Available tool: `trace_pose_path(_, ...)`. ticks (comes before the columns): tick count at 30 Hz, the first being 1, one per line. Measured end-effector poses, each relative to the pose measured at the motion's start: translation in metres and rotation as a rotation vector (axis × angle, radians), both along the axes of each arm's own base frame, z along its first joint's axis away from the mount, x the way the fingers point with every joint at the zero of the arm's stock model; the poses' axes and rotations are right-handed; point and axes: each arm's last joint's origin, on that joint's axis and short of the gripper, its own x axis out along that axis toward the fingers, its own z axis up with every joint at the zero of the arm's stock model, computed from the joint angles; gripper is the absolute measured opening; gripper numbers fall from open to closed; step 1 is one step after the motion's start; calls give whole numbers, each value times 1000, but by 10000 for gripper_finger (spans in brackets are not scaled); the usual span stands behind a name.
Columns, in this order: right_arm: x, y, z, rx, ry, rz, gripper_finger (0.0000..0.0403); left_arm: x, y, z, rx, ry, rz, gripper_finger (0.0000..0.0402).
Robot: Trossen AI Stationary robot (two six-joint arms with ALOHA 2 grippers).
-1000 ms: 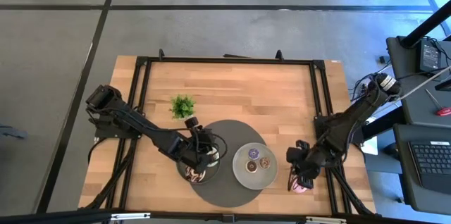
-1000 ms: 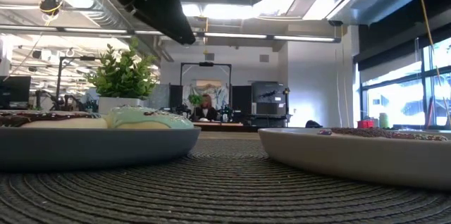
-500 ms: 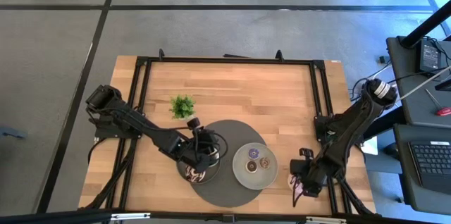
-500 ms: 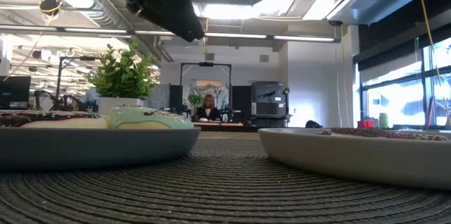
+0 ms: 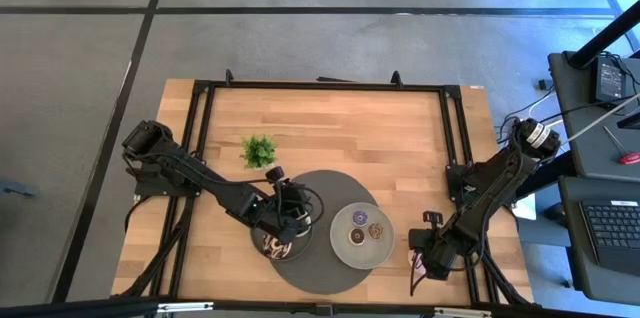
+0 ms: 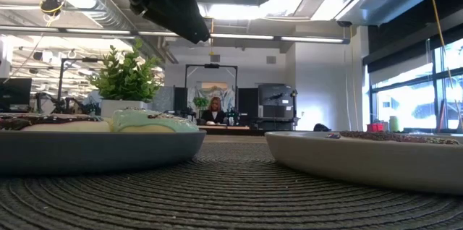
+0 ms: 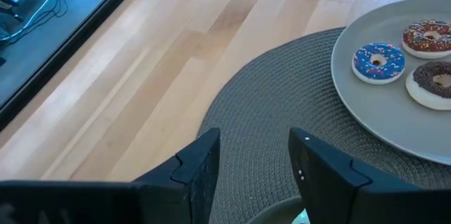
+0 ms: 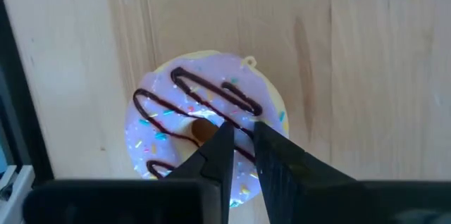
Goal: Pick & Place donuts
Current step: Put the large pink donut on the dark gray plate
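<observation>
A pink donut with dark drizzle (image 8: 204,129) lies flat on the bare wood right of the mat (image 5: 427,269). My right gripper (image 8: 242,139) hangs right over it, fingers pointing down at its middle with only a narrow slit between them. My left gripper (image 7: 254,157) is open above the woven mat, over the left plate (image 6: 94,150). That plate holds a pale green donut (image 6: 153,120) and a chocolate one (image 6: 36,121). The right plate (image 5: 345,248) carries three tiny donuts: a blue-purple one (image 7: 378,62) and two brown ones (image 7: 430,37). My right gripper comes at the pink donut from above, its tips over the icing just beside the centre hole (image 8: 201,131). I cannot tell whether the tips touch the icing. The donut lies flat on the wood.
A round dark woven mat (image 5: 310,268) bears both grey plates. A small green plant (image 5: 259,150) stands on the wood beyond the mat. The black table frame (image 5: 455,173) runs close by the right arm. Bare wood lies toward the far edge.
My right gripper has moved toward the table's near edge and down, and now stands right above the pink donut, which has not moved. My left gripper has shifted only slightly over the left plate.
</observation>
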Motion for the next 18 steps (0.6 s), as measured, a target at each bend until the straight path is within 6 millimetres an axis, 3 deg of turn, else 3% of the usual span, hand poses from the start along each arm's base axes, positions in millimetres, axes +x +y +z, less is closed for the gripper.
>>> trace_pose_path(6, 0, 0, 0, 8, 10, -15, 72, 0, 0, 0, 0, 0, 0, 162)
trace_pose_path(13, 5, -2, 2, 52, 64, -18, 146, 0, 0, 0, 0, 1, 0, 166)
trace_pose_path(18, 9, 1, 16, 33, 71, 32, 180, 0, 0, 0, 4, -1, 2, 163)
